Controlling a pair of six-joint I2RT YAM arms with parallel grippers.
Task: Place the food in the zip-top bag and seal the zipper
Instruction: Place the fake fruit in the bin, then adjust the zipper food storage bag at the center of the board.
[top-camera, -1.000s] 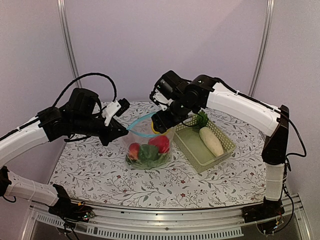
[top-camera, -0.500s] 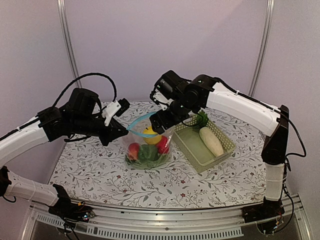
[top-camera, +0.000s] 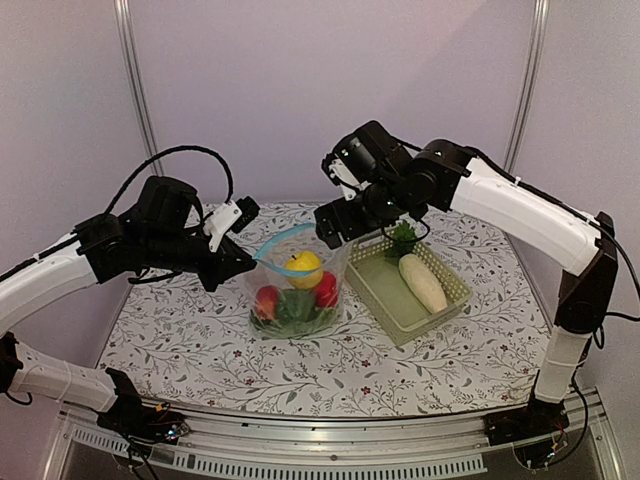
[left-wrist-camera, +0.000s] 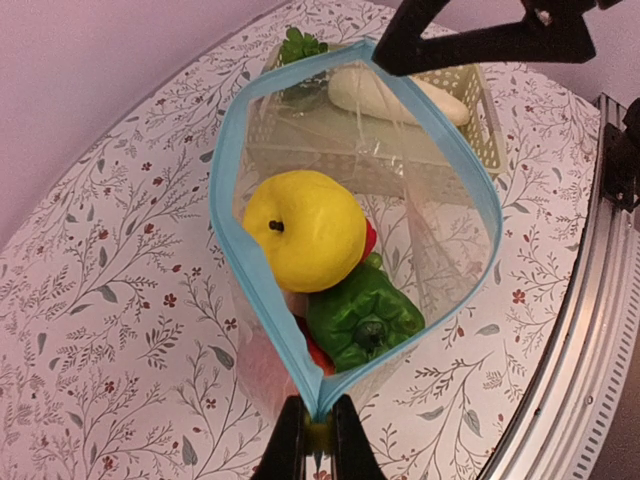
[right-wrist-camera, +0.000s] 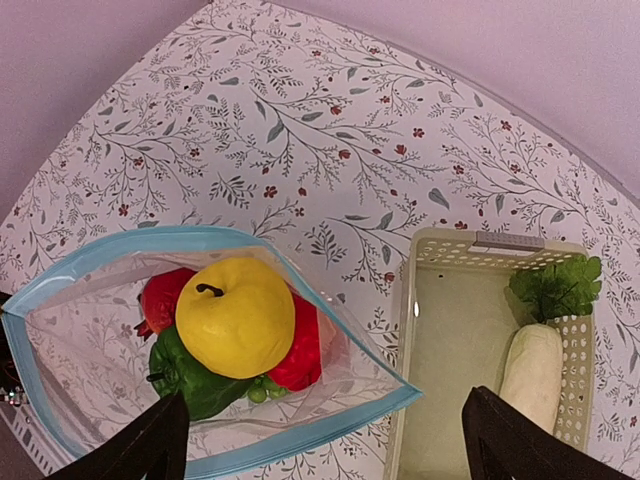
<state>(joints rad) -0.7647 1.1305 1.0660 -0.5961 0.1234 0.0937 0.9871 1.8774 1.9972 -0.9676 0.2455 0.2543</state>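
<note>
Okay, loading step, no sealing yet. Up off the table, the left gripper (left-wrist-camera: 318, 438) is clenched on the near corner of the zipper (left-wrist-camera: 226, 190), holding the bag (top-camera: 270, 270) upright with its mouth open on the table (top-camera: 170, 330). Over its far edge the right gripper (top-camera: 346, 222) hangs spread wide and empty, beside the basket (top-camera: 395, 300). Inside, the yellow apple (left-wrist-camera: 303, 228) sits on top, with a green piece (left-wrist-camera: 362, 314) and red pieces (right-wrist-camera: 302, 352) under it. In the basket lie the radish (right-wrist-camera: 530, 372) and a leafy piece (right-wrist-camera: 558, 286), but the next move probably calls for the right arm to grab the bag's rim. The left wrist view and the overhead view show the pinch. Only the overhead view shows much of both arms.
</note>
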